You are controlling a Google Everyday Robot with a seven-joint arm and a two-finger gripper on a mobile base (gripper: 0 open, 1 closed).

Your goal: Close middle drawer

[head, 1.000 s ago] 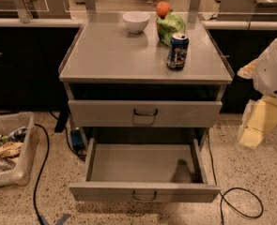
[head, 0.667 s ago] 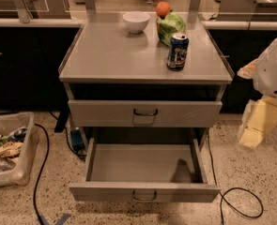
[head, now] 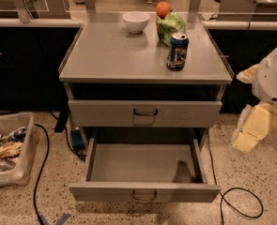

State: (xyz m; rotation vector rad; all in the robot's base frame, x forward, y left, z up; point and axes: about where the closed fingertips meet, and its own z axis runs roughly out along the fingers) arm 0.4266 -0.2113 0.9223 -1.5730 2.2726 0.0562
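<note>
The middle drawer (head: 144,191) is pulled far out of the grey cabinet (head: 105,55) toward me, and its grey inside (head: 138,165) is empty. Its plain flat front carries a small dark bar handle (head: 144,197) at centre. Above it, the taller-fronted top drawer (head: 145,113) sits nearly flush. The lowest drawer is the open one. My gripper (head: 250,128), cream-coloured on a white arm (head: 274,78), hangs at the right of the cabinet, higher than the open drawer and apart from it.
On the cabinet top stand a white bowl (head: 135,21), a green bag (head: 172,26) with an orange (head: 163,8), and a blue can (head: 177,51). A bin of litter (head: 9,146) sits on the floor at left. Cables (head: 241,203) lie on the floor.
</note>
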